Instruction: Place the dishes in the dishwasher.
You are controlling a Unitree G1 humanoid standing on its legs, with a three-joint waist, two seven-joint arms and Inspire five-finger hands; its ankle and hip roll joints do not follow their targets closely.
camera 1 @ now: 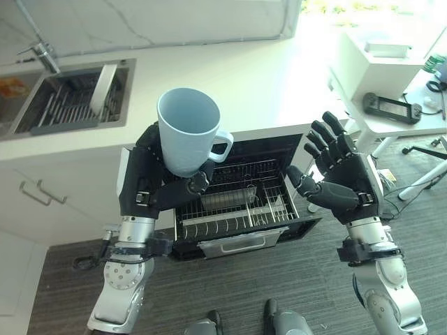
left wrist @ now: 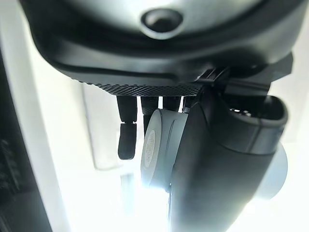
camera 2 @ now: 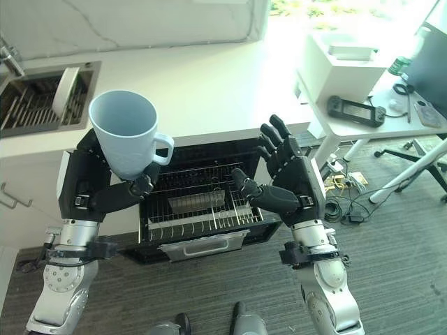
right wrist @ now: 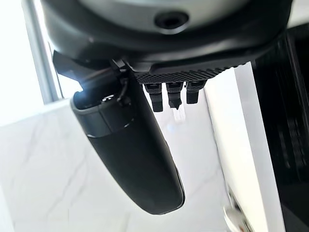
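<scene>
Holding pale blue mug (camera 1: 187, 130) upright, left hand (camera 1: 148, 180) has fingers and thumb curled round mug's lower body, handle toward robot's right. Mug sits raised above open dishwasher (camera 1: 241, 202), near its left back corner. Right hand (camera 1: 341, 178) hovers over dishwasher's right edge, palm facing inward, fingers (camera 1: 325, 134) spread and straight, holding nothing. White plate (camera 1: 102, 88) stands in sink rack (camera 1: 66, 105) set in white countertop (camera 1: 244, 84).
</scene>
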